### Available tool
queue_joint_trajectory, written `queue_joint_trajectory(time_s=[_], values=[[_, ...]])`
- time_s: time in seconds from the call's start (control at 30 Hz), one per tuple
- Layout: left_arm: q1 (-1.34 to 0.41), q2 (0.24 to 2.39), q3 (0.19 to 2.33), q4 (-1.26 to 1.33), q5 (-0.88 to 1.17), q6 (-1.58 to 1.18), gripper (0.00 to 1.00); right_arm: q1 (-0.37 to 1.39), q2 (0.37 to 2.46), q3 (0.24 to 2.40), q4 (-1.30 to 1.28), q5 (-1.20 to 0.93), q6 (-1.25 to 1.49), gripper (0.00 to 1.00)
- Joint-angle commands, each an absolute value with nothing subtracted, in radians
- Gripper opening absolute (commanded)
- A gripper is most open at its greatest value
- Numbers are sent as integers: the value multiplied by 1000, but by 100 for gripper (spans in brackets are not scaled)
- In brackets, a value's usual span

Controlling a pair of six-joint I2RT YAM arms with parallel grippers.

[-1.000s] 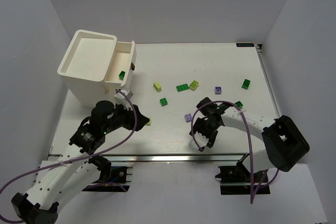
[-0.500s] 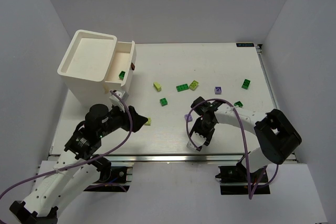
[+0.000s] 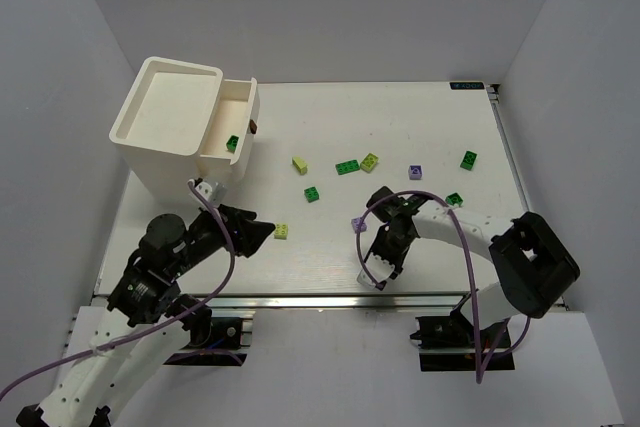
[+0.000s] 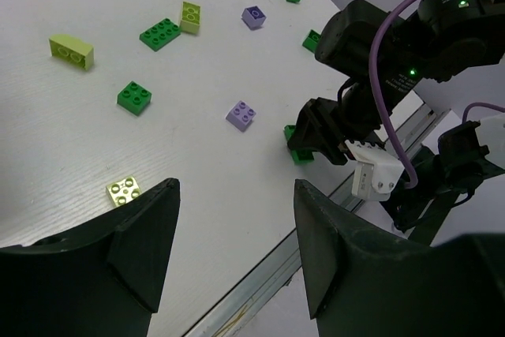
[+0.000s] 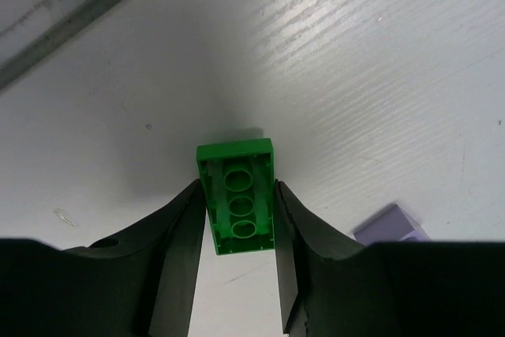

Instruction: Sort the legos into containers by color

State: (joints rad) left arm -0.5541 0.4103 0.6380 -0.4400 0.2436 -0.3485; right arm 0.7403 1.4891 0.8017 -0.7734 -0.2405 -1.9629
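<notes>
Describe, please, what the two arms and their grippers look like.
The left arm and right arm both have white links and bulky black joint housings; the left's lower link is dotted with small holes. A purple cable loops along each. The left gripper and right gripper have broad matte black fingers. A small green light glows on the right arm.

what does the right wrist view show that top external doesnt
Only right wrist: a green brick lying studs-down, hollow underside up, the right gripper closed against its long sides. Only top external: the cream box, its open drawer holding one green lego, the open left gripper. Both: the lavender brick beside the right gripper, on the white table.
</notes>
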Motion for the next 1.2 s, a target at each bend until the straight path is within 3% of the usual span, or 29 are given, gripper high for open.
queue_joint_trajectory(time_s=[0.0,0.23,0.47,0.6,0.77,0.87,1.17], values=[[-560,381,637,-423,245,-342,69,747,1474,746,-821,-333,-1908,4],[-560,295,627,-413,235,-341,70,749,1321,848,-842,-588,-1591,0],[-560,187,618,-410,176,-347,69,781,1276,1101,-506,-629,-860,0],[-560,123,612,-414,121,-353,70,795,1396,1317,-378,-528,-457,0],[-560,86,612,-425,60,-359,70,821,1635,1668,-328,-474,-252,0],[-560,84,615,-434,26,-365,70,833,1787,1889,-325,-459,-201,0],[-560,78,611,-440,-44,-377,70,867,2042,2175,-126,-357,-77,0]])
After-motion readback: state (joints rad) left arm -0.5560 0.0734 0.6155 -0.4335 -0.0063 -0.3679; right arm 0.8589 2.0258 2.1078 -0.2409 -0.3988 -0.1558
